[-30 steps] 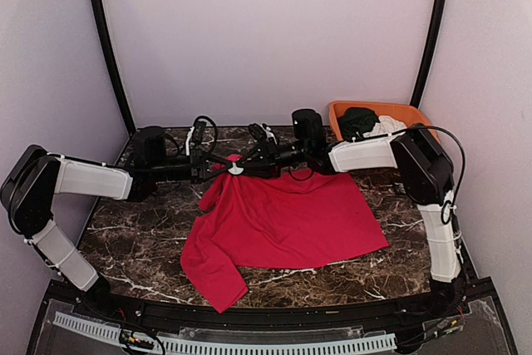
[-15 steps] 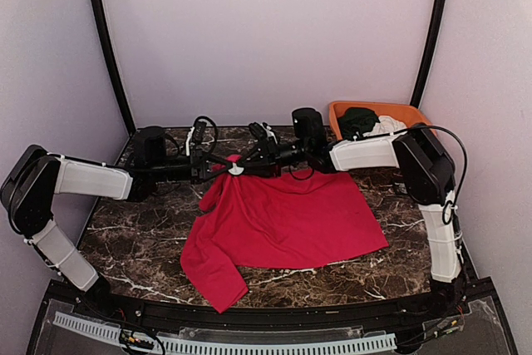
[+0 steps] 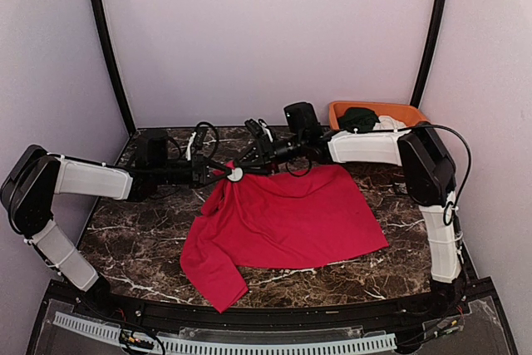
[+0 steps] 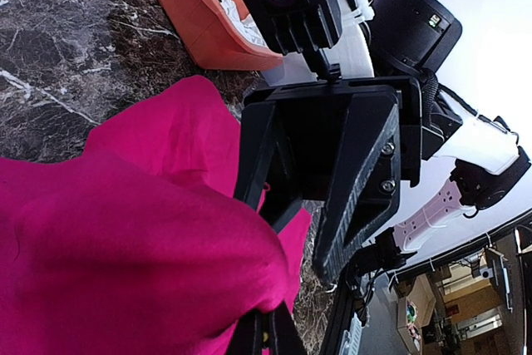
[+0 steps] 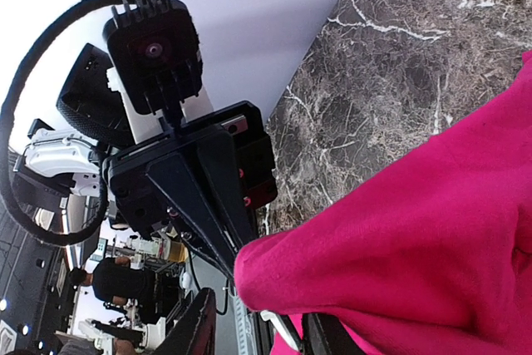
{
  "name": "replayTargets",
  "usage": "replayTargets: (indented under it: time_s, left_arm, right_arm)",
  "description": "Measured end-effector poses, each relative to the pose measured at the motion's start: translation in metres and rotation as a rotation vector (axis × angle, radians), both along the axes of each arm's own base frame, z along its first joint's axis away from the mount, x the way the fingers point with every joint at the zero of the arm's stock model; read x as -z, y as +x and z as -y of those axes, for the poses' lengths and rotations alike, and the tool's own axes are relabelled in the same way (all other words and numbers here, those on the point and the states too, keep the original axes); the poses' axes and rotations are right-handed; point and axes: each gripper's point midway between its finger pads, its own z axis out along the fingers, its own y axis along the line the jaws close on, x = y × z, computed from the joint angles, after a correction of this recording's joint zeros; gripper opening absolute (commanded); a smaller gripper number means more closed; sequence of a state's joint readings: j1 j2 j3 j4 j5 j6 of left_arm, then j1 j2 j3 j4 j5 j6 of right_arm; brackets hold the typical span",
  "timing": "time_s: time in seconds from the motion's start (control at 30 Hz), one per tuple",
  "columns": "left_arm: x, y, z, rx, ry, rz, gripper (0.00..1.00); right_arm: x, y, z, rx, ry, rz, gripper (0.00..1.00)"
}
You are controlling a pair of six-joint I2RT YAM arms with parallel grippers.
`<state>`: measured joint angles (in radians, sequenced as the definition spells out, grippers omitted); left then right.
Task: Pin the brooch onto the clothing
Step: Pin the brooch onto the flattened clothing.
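The red T-shirt (image 3: 287,214) lies spread on the marble table, its far left corner lifted in a fold. My left gripper (image 3: 221,171) is shut on that fold. In the left wrist view its fingertips (image 4: 266,337) pinch the red cloth (image 4: 125,247) at the bottom edge. My right gripper (image 3: 241,169) faces it from the right, holding a small white round brooch (image 3: 235,174) against the raised fold. In the right wrist view the white brooch (image 5: 281,329) sits between the right gripper's (image 5: 264,334) fingers, partly hidden under the shirt (image 5: 416,239).
An orange bin (image 3: 378,110) with a dark green garment (image 3: 359,118) and a white garment (image 3: 386,125) stands at the back right. Bare marble (image 3: 141,239) lies left and in front of the shirt. Walls close in on three sides.
The right arm has shifted a little to the left and back, and the brooch now sits slightly lower against the fold. The left arm holds still.
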<state>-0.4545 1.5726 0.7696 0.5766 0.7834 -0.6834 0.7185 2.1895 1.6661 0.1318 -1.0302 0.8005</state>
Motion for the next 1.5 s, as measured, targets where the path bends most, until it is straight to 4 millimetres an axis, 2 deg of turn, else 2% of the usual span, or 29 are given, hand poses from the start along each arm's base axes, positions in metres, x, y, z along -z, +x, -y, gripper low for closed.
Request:
replayTargets:
  time_s: [0.3, 0.83, 1.17, 1.5]
  left_arm:
    - [0.001, 0.0, 0.0, -0.003, 0.002, -0.002, 0.01]
    - [0.001, 0.001, -0.002, -0.007, 0.003, -0.008, 0.01]
    - [0.001, 0.001, -0.002, -0.007, -0.002, -0.021, 0.01]
    - [0.003, 0.002, -0.003, -0.017, 0.004, -0.027, 0.01]
  right_arm:
    - [0.005, -0.004, -0.006, 0.004, -0.072, 0.067, 0.32]
    - [0.009, -0.007, -0.007, -0.005, -0.116, 0.134, 0.19]
    - [0.009, -0.007, -0.007, -0.013, -0.11, 0.157, 0.18]
    - [0.013, -0.006, -0.007, -0.009, -0.139, 0.196, 0.23]
